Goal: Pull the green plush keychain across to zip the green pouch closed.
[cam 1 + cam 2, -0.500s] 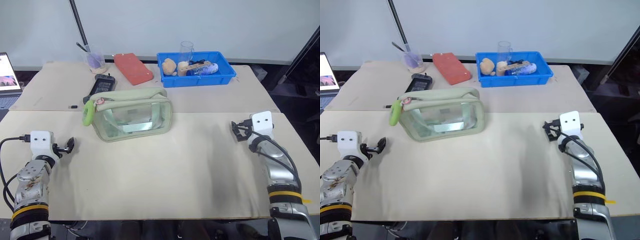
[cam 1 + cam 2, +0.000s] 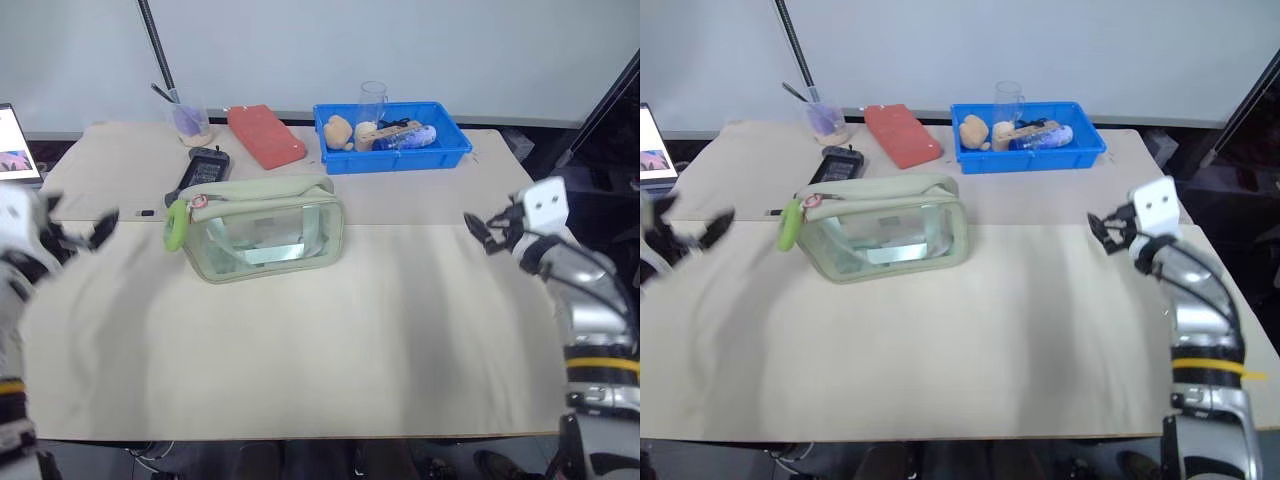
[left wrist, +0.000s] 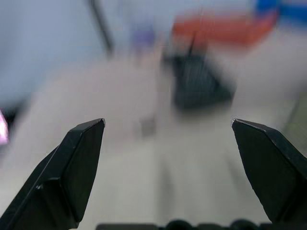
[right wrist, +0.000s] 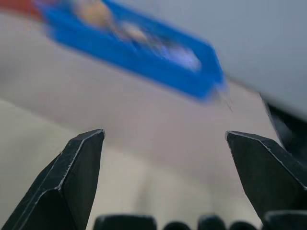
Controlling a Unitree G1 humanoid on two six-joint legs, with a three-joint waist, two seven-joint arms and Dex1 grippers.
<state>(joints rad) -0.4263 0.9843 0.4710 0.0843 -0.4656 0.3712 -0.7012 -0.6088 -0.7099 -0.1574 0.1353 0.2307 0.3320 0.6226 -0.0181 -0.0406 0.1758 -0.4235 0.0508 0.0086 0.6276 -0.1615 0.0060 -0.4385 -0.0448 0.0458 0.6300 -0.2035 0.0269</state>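
While both of your arms hang over the table (image 2: 330, 350), neither one has anything in it. Your left gripper (image 2: 78, 232) sits at the left edge of the head view, about level with the pouch and well apart from it; its two black fingers (image 3: 72, 177) stand wide apart, with only table between them. Your right gripper (image 2: 487, 232) is at the right side of the frame, also about level with the pouch and well away from it, and its fingers (image 4: 72, 182) are spread wide too, holding nothing.

You will find the green pouch (image 2: 265, 232) in the centre-left of the head view, standing upright on the table with its clear side window facing you. The green plush keychain (image 2: 177, 225) hangs at the pouch's left end, just beside the upper corner, touching the fabric trim there. You cannot tell from here how far the zipper along the top is done up.

Behind the pouch, toward the top of the frame, lies a black device (image 2: 203, 169), with a red flat block (image 2: 266, 136) next to it and a clear cup (image 2: 189, 118) further left. A blue bin (image 2: 392, 138) holding small items sits in the upper centre-right. A laptop (image 2: 16, 143) shows at the upper left edge.
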